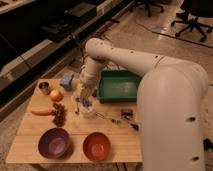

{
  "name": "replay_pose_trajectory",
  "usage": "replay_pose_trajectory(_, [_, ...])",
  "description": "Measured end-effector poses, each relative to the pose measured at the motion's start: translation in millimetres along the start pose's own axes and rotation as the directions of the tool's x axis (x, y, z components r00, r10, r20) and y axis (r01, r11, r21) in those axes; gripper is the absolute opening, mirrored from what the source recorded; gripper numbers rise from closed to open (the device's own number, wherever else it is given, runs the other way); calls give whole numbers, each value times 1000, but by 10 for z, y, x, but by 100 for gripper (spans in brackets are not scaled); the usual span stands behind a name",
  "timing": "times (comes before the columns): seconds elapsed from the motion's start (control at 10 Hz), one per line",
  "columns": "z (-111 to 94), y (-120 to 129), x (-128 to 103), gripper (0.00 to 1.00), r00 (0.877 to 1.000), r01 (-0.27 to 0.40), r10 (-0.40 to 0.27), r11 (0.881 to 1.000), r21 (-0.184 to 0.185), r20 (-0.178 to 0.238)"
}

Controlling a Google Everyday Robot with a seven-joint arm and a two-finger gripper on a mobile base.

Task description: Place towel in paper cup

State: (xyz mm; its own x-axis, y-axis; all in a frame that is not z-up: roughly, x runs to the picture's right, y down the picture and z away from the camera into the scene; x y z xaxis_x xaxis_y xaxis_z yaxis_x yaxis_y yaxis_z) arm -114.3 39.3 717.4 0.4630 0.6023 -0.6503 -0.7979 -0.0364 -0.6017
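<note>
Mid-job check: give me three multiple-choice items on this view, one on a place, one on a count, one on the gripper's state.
1. Where is the gripper?
A. directly over the paper cup
B. over the green tray
C. over the purple bowl

2. How many bowls are on the table?
A. one
B. two
C. four

3. What are the fingers doing?
A. spread wide, empty
B. shut on the towel
C. shut on the carrot

Answers: 1 A, the arm ends above the cup. 2 B, the purple and orange bowl. 3 B, grey-blue cloth hangs at the fingers.

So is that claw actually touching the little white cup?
Cannot tell: in the camera view the gripper, holding the towel, overlaps the paper cup, hiding contact or gap.
</note>
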Motion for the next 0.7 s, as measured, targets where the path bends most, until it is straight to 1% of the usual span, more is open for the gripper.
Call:
replay_pose_trajectory(0.4, [100,-8,-30,0,1000,27,-27,1000,-11,0])
replay_pose_trajectory(0.7, [134,-131,-26,0,1000,20,-20,1000,-23,8])
